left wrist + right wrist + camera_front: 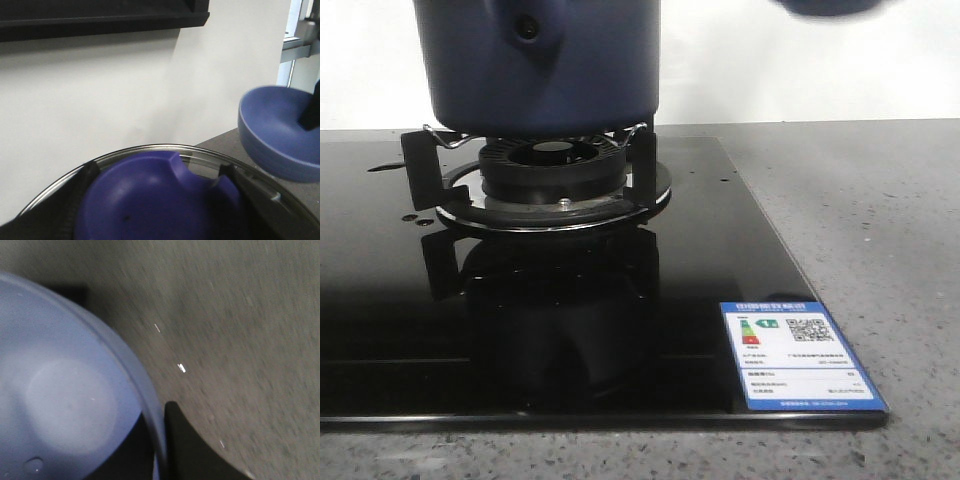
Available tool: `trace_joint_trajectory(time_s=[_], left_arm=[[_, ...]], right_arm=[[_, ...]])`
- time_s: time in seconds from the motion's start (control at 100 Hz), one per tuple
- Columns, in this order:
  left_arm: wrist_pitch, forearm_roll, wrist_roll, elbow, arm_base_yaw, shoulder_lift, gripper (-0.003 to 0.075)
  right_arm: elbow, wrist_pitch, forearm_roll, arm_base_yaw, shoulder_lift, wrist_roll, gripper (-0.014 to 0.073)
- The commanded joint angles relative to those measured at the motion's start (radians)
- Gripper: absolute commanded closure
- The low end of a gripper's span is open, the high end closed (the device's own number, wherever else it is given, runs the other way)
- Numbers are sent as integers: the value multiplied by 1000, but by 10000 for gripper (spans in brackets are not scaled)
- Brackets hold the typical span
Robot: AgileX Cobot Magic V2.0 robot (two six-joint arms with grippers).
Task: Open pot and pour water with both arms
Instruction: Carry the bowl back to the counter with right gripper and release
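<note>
The pot (540, 65) sits on the burner (552, 175) of the black hob (570, 330) toward the counter's (860, 220) left rear, while the left jaws hold its glass lid (165, 200) aloft and the right jaws grip the rim of a pale blue bowl (65, 400); setting the bowl down appears next, calling for a steady descent to the counter right of the hob

Pot (545, 65) atop burner (552, 175); countertop (860, 220) beside.

My front view is bright and sharp — the glossy black cooktop (570, 330) mirrors the burner (552, 180). My left wrist view is soft, with a shadowed wall (100, 100). My right wrist view is dim — the countertop (240, 340) streaks with blur.
</note>
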Motion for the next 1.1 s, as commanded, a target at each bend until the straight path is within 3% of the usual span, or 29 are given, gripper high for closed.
trace_joint_trajectory(time_s=[0.0,0.22,0.49,0.56,0.73,0.8,1.02,1.09], left_arm=[[34,-31,7,-64,-25,10,531],[48,-38,23,-95,-44,89,531],[73,-42,25,-146,-44,177,531],[90,-42,25,-161,-44,200,531],[87,-44,33,-181,-44,246,531],[87,-44,47,-181,-44,261,531],[153,-63,117,-181,-44,305,531],[153,-110,152,-181,-44,314,531]], right_arm=[[86,26,3,-42,-80,-33,636],[327,-19,7,-115,-127,-75,636],[408,-41,7,-133,-136,-75,616],[412,-44,7,-133,-137,-75,545],[412,-61,7,-133,-153,-75,263],[412,-76,7,-133,-178,-75,200],[410,-164,7,-133,-345,-75,202],[410,-187,7,-133,-411,-75,286]])
